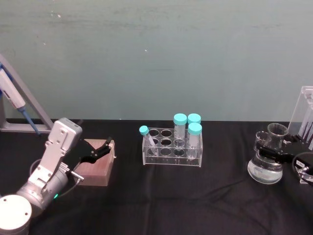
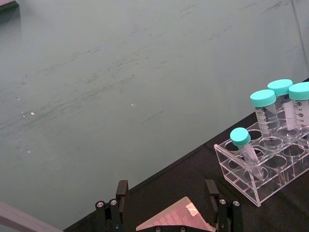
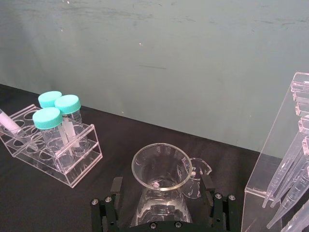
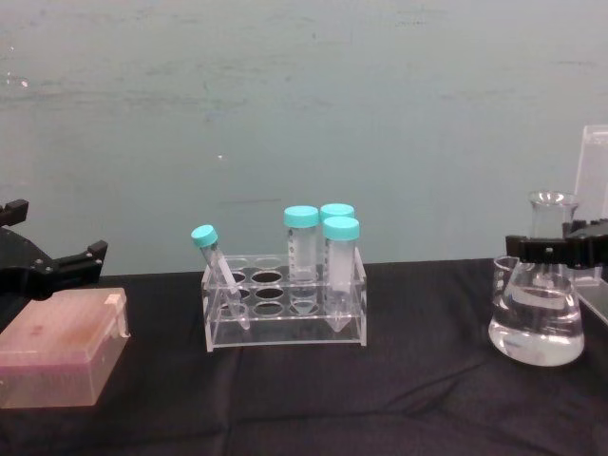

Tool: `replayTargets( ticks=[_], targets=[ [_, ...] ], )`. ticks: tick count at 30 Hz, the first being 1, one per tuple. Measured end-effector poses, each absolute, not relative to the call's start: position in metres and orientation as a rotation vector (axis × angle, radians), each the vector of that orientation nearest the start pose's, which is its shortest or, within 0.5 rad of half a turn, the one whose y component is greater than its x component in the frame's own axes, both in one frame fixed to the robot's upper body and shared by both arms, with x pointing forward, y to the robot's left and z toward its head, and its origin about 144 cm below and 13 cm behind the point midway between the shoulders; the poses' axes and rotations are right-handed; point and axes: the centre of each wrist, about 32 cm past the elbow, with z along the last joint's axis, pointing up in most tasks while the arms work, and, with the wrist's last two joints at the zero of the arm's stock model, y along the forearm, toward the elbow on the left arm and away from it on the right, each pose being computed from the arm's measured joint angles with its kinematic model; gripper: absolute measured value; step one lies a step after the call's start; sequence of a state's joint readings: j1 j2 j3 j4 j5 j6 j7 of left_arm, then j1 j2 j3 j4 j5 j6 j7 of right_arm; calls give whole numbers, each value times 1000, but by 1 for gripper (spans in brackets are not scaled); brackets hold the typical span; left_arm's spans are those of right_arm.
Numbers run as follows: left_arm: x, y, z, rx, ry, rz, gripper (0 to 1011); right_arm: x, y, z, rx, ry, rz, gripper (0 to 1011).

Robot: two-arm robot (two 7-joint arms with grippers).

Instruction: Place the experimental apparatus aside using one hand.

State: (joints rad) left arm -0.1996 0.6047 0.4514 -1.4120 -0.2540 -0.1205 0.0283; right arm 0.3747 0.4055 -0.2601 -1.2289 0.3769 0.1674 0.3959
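The conical flask (image 1: 265, 170) of clear liquid stands on the black table at the right. My right gripper (image 1: 272, 152) is open, with one finger on each side of the flask's neck (image 3: 159, 193) and a small gap showing on both sides. In the chest view the flask (image 4: 537, 323) rests on the cloth with the black fingers (image 4: 532, 249) level with its neck. A small glass beaker (image 3: 199, 174) sits just behind the flask. The tall acrylic rack (image 1: 304, 110) of long tubes stands at the far right. My left gripper (image 1: 98, 152) is open above the pink box (image 1: 98, 169).
A clear rack (image 1: 171, 147) holding several teal-capped tubes stands mid-table, one tube leaning. A blue-and-white pipette (image 1: 14, 98) hangs on a grey stand at the far left. A green wall closes the back.
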Motion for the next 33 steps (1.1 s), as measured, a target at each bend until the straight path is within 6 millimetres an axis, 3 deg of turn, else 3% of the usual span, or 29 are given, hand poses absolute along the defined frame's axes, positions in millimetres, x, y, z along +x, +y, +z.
replayTargets(
  ticks=[33],
  targets=[
    [489,310,1140,304,-285,1248,1000,548,-312,1177,-215,96,-1095,1000]
  ],
)
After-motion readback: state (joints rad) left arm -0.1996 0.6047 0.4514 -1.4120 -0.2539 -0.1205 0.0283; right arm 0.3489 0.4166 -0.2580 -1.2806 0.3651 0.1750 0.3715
